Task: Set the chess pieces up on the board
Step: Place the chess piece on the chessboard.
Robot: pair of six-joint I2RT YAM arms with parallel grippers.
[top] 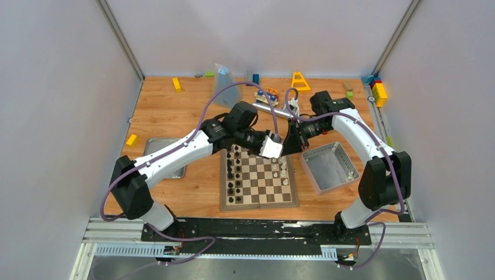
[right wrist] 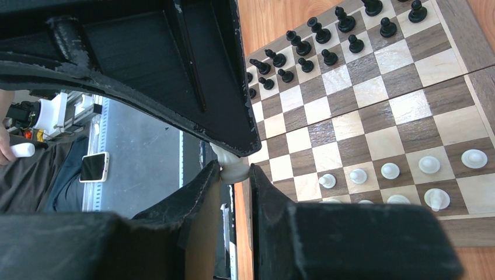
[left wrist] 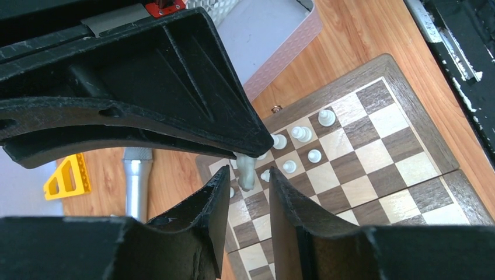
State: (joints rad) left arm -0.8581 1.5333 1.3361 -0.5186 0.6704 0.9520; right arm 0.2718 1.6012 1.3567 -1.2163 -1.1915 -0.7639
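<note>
The board [top: 258,201] lies between the two arms, with black pieces [top: 233,172] along its left side and several white chess pieces [top: 283,169] on its right side. Both grippers meet above the board's far right corner. My right gripper [right wrist: 234,172] is shut on the base of a white piece [right wrist: 232,166]. In the left wrist view that same piece [left wrist: 247,172] hangs between the fingers of my left gripper [left wrist: 248,181], which stand either side of it with a gap showing. White pieces [left wrist: 300,134] stand on the squares below.
A square plastic basket [top: 330,166] sits right of the board and a flat metal lid [top: 160,149] sits to its left. Behind the arms lie a silver cylinder [top: 265,108], a yellow triangle [top: 300,81] and small coloured blocks [top: 379,90].
</note>
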